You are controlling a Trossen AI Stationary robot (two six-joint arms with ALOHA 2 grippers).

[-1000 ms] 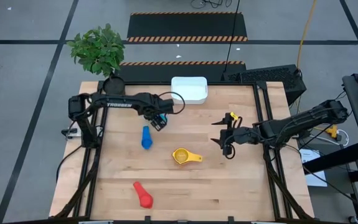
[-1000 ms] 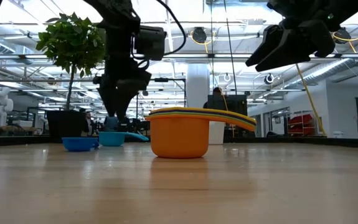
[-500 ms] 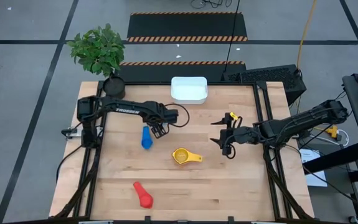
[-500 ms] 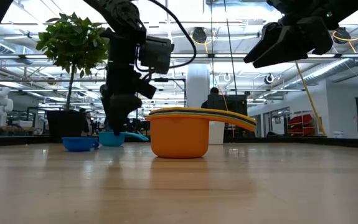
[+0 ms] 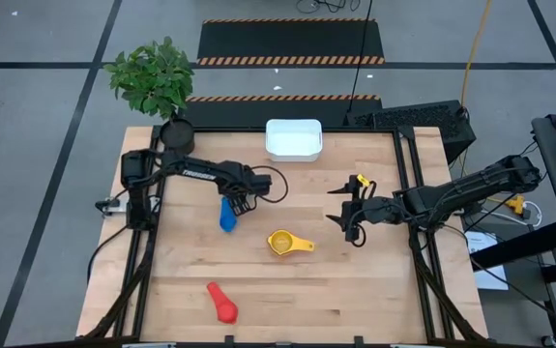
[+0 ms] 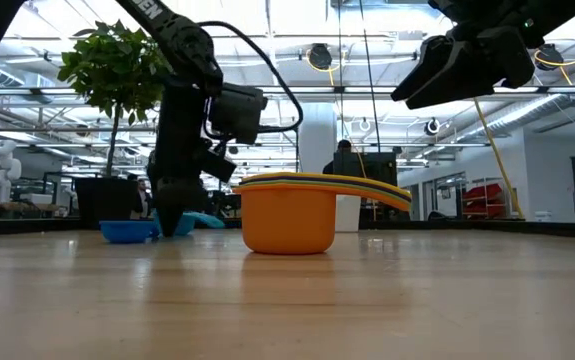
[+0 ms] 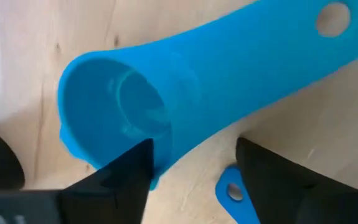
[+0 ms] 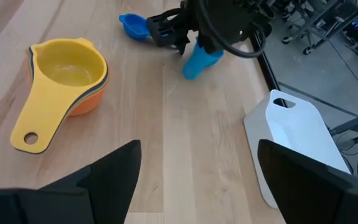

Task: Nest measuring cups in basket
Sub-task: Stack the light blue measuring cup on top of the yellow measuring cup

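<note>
From above, the pale wooden table (image 5: 355, 290) carries the small white rectangular plastic basket (image 5: 293, 139) at 12 o'clock near its far edge. The left gripper (image 5: 233, 202) sits at about 10 o'clock from the table's centre, right over the blue plastic measuring cups (image 5: 226, 216). A nested stack with a yellow plastic measuring cup (image 5: 283, 243) on top lies near the centre, handle toward 3 o'clock. A red plastic measuring cup (image 5: 222, 304) lies at 7 o'clock near the front edge. The right gripper (image 5: 347, 218) hovers at 2 o'clock from the yellow stack, apart from it. A dark pot with a green leafy plant (image 5: 154, 79) stands at the table's far left corner.

From table height, the left gripper (image 6: 177, 215) reaches down to the board among the blue cups (image 6: 127, 231); the orange-bottomed stack (image 6: 287, 215) stands in front.

In the left wrist view, the spread dark fingers (image 7: 119, 180) straddle a light blue cup (image 7: 166, 106) lying on its side, not yet pinching it.

In the right wrist view, the right gripper's fingers (image 8: 113, 171) are spread wide and hold nothing; the yellow cup (image 8: 60, 78) and basket (image 8: 294, 134) lie beyond.
</note>
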